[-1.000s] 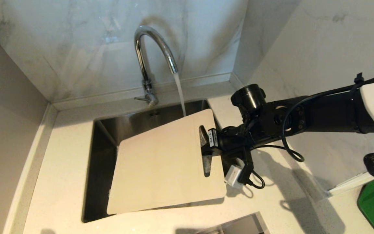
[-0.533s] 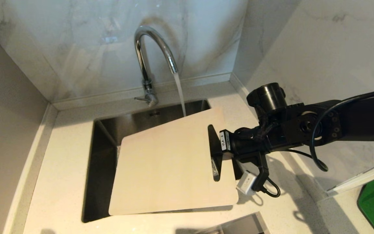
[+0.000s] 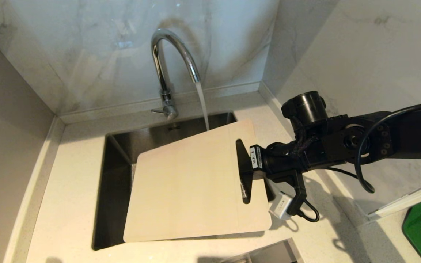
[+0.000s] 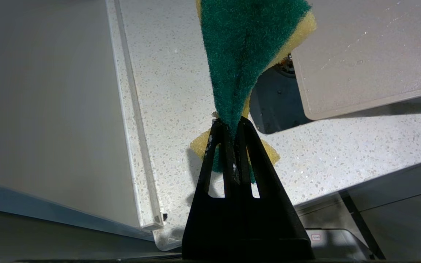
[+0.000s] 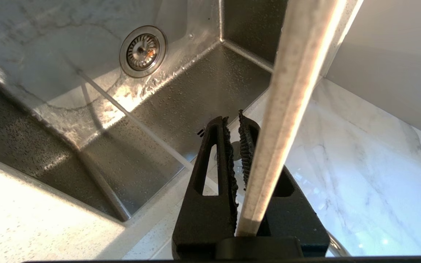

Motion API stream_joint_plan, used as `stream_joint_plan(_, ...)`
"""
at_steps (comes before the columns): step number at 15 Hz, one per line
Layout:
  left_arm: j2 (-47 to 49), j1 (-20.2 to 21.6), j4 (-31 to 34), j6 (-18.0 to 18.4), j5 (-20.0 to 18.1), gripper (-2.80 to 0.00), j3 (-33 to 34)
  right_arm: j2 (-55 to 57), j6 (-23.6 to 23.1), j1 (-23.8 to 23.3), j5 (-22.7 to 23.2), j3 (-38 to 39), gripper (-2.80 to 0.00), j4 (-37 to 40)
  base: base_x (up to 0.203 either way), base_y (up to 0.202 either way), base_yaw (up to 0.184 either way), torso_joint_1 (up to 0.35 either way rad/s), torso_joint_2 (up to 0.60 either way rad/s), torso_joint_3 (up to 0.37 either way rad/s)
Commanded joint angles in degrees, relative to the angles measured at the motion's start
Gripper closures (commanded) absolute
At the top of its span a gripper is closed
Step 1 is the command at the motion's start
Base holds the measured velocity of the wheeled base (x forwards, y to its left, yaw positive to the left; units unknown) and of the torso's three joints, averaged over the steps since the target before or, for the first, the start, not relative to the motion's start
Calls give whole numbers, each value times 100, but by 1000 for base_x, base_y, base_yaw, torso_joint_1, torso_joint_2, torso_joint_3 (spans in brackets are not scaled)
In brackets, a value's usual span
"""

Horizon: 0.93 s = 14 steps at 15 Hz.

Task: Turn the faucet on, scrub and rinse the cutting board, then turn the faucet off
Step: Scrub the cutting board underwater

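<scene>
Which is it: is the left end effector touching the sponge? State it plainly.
Touching. The left wrist view shows the left end effector pinched shut on the green and yellow sponge.

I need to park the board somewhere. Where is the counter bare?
Bare counter lies left of the sink, up to the side wall. Right of it is crowded: the right claw holds the cutting board there.

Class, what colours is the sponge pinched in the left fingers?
Green scouring face on yellow foam; left wrist view.
</scene>
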Motion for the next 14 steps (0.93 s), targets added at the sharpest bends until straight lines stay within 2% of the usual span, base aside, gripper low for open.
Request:
stream_joint_plan(1, 5, 4, 0, -2, 1, 0, 0, 0, -89, -2, 22, 10, 0, 6, 0, 0, 0, 0, 0, 0)
stream_joint_plan(7, 5, 34, 122, 29, 32, 0, -86, 9, -89, -2, 22, 10, 0, 6, 0, 0, 0, 0, 0, 0)
stream_joint_plan(9, 204, 27, 289, 63, 209, 0, -557, 9, -89, -1, 22, 2, 0, 6, 0, 0, 0, 0, 0, 0)
stream_joint_plan(14, 1572, -6, 472, 111, 624, 0, -1480, 0, -89, -2, 22, -7, 0, 6, 0, 0, 0, 0, 0, 0)
